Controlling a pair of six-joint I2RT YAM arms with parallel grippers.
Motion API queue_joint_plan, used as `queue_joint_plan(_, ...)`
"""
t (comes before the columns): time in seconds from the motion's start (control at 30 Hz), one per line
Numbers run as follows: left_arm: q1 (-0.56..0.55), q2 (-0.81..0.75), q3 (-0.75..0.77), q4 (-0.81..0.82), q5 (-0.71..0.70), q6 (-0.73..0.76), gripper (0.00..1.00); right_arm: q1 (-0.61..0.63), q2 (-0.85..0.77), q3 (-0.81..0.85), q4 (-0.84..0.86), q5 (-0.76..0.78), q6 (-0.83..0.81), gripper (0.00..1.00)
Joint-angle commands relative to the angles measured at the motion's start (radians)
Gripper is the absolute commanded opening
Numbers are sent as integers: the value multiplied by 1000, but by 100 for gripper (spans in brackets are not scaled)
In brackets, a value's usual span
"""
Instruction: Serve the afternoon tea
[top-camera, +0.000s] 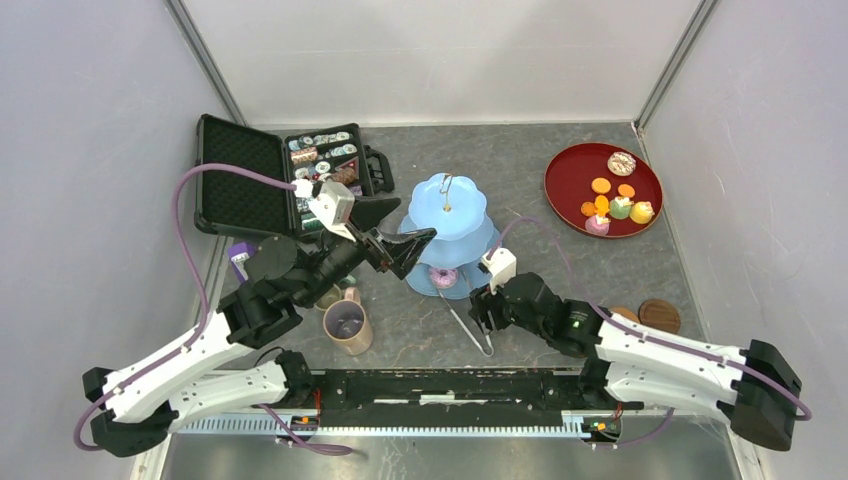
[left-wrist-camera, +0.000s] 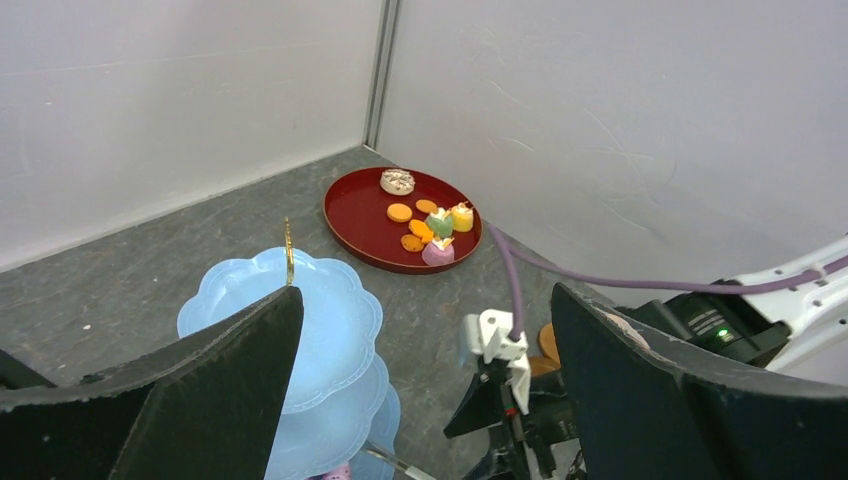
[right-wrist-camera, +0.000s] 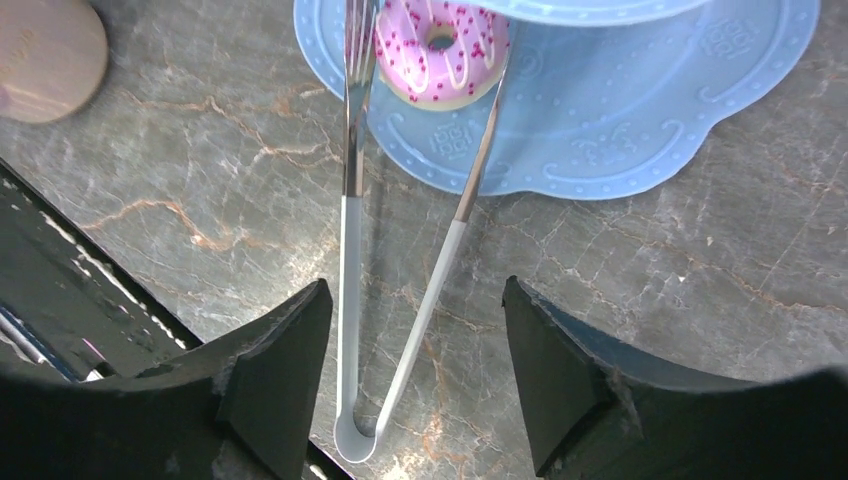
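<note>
Pink donut (right-wrist-camera: 441, 50) on the cake stand (right-wrist-camera: 620, 120) sits ahead of the wide-spread, empty right gripper (right-wrist-camera: 415, 290).

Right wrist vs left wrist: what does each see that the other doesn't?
Right wrist only: the tongs shown whole, lying on the table, tips either side of the pink donut on the cake stand bottom tier. Left wrist only: the dark-red tray of treats in the far corner, the stand's top tier with its gold handle, and the right arm. Both: the cake stand and table; right pincer and left pincer each show open in their own view.
</note>
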Motion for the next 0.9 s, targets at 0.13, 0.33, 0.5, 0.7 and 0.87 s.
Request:
queue_joint_plan(0.13,-11,-2,-14,51,-25,59,100,27,9,-18,93,-6,9,91)
queue_joint_plan(0.33,-12,1,-17,52,-25,58,100,166,213,30,134,202,26,98)
queue_joint_plan(0.5,-13,1,-18,52,-25,57,100,224,381,89,103,301,51,98)
queue_joint_plan(0.7,-15,-1,-19,52,-25,58,100,226,459,111,74,330,80,91)
queue_joint_plan(0.87,-16,-5,-20,52,-26,59,100,226,411,71,117,315,78,79)
